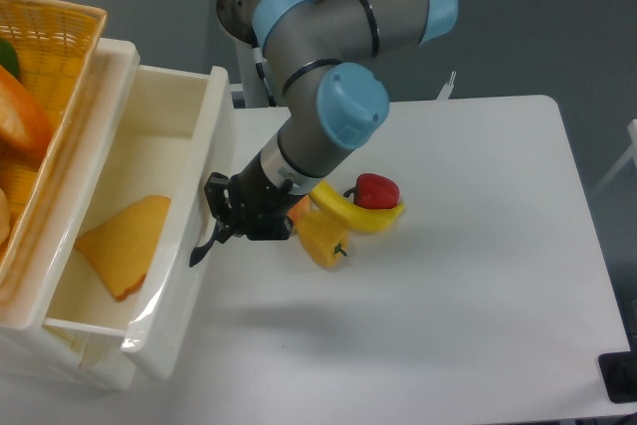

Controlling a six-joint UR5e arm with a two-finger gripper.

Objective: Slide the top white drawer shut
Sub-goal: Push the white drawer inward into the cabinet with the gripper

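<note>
White top drawer [189, 216] half open, front facing the table.

No readable txt; small sticker [262, 53] on robot base, illegible.

Lighting was bright, even, from overhead. Soft shadow lay on white desk [478, 276] beneath arm. Glare streaked glossy white plastic drawer [189, 246] front. Focus was sharp throughout.

Wicker basket [60, 37] cut off at left edge; tool [221, 221] jaw state unclear.
</note>
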